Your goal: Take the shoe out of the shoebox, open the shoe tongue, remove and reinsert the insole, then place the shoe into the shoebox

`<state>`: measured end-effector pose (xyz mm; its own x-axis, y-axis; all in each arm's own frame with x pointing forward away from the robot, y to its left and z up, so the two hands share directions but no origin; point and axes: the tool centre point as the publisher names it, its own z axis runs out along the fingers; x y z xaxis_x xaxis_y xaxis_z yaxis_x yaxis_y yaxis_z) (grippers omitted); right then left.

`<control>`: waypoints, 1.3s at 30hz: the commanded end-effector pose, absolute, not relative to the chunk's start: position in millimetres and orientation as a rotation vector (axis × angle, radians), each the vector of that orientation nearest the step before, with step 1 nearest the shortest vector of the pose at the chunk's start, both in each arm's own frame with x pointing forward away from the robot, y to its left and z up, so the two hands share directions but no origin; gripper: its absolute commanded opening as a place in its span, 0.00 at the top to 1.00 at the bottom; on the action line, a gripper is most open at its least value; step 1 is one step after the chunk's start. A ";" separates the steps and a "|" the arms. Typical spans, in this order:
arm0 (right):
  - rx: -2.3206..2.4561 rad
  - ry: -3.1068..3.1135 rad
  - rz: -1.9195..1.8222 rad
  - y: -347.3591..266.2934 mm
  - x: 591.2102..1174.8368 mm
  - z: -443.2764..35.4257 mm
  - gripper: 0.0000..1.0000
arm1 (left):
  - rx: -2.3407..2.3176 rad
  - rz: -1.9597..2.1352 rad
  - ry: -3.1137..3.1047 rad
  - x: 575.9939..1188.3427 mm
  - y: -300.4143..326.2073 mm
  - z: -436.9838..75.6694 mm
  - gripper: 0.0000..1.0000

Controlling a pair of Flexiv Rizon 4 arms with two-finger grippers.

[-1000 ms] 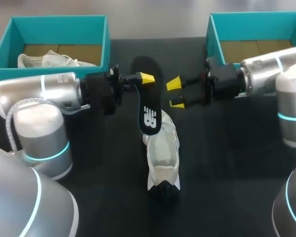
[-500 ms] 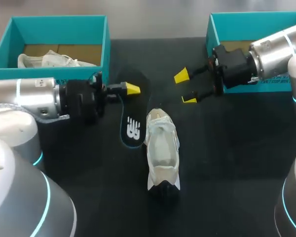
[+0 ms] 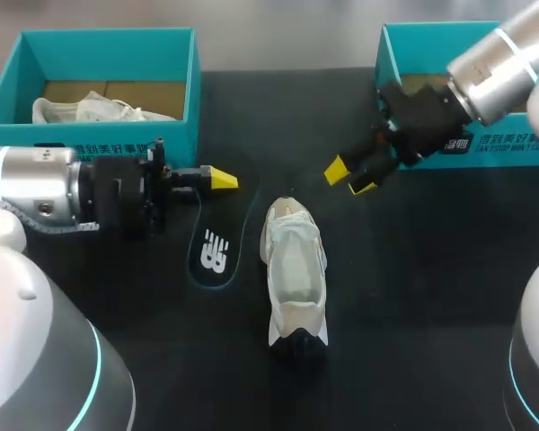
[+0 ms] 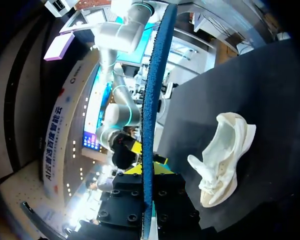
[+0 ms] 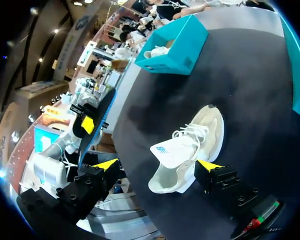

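Observation:
A cream shoe point(image 3: 295, 269) lies on the black table point(image 3: 413, 296), its opening facing up. To its left is the black insole point(image 3: 214, 250), logo side up. My left gripper point(image 3: 220, 180) is shut on the insole's far end. In the left wrist view the insole point(image 4: 151, 115) stands edge-on between the fingers of the left gripper point(image 4: 149, 172), with the shoe point(image 4: 225, 155) beside it. My right gripper point(image 3: 350, 177) hangs open and empty in front of the right teal shoebox point(image 3: 391, 63). The right wrist view shows the shoe point(image 5: 190, 150) under the right gripper point(image 5: 157, 167).
A second teal shoebox point(image 3: 184, 99) at the back left holds another pale shoe point(image 3: 90, 109). This box point(image 5: 175, 47) also shows ahead of the right gripper, beyond the shoe.
My left gripper has pulled back to the left and raised the insole beside the shoe. My right gripper has drawn away toward the right shoebox, turned and opened wider.

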<state>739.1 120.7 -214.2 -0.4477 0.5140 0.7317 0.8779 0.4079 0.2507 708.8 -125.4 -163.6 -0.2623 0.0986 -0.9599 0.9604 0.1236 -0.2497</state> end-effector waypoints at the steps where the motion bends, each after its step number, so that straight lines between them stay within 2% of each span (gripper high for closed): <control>1: -1.202 -2.191 -0.734 125.7 746.6 -206.0 0.00 | 1.077 -1.254 1.537 707.4 -123.5 -162.7 1.00; 14: -1.133 -2.321 -0.704 118.0 738.7 -209.0 0.00 | 1.112 -1.271 1.526 699.5 -129.4 -165.2 1.00; 27: -0.982 -2.534 -0.595 99.2 696.3 -263.5 0.00 | 1.101 -1.421 1.549 634.6 -134.9 -170.5 1.00; 39: -0.982 -2.534 -0.595 99.2 696.3 -263.5 0.00 | 1.094 -1.434 1.554 629.9 -134.5 -172.3 1.00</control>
